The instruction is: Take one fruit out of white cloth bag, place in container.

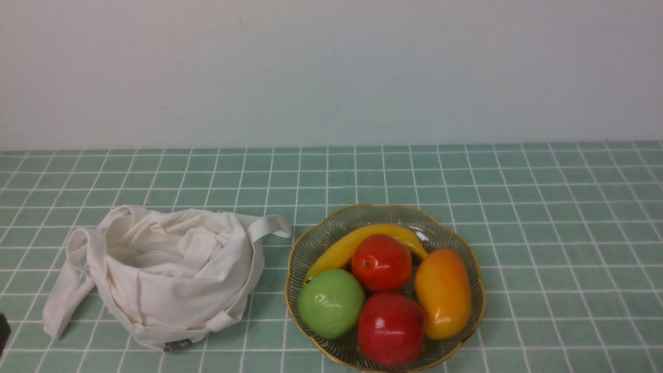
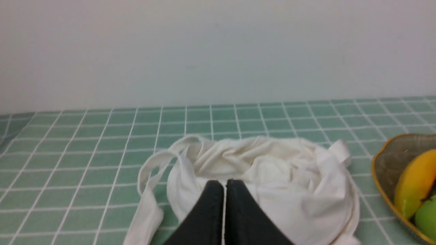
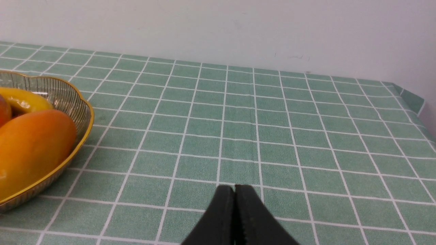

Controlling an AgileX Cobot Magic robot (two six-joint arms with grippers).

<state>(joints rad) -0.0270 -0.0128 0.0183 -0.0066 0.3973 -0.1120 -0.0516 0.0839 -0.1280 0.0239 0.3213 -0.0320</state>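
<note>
At the left, the left gripper (image 2: 224, 185) is clenched on nothing before the slumped white cloth bag (image 1: 176, 290), whose mouth sags open with no fruit showing. To its right, the glass bowl (image 1: 481, 305) holds the deep crimson apple (image 1: 391, 329) at its near side, so the transfer looks finished. Farther right, the right gripper (image 3: 235, 190) is also closed, empty. The next move probably calls only for both arms to rest, leaving bowl and bag undisturbed.
</note>
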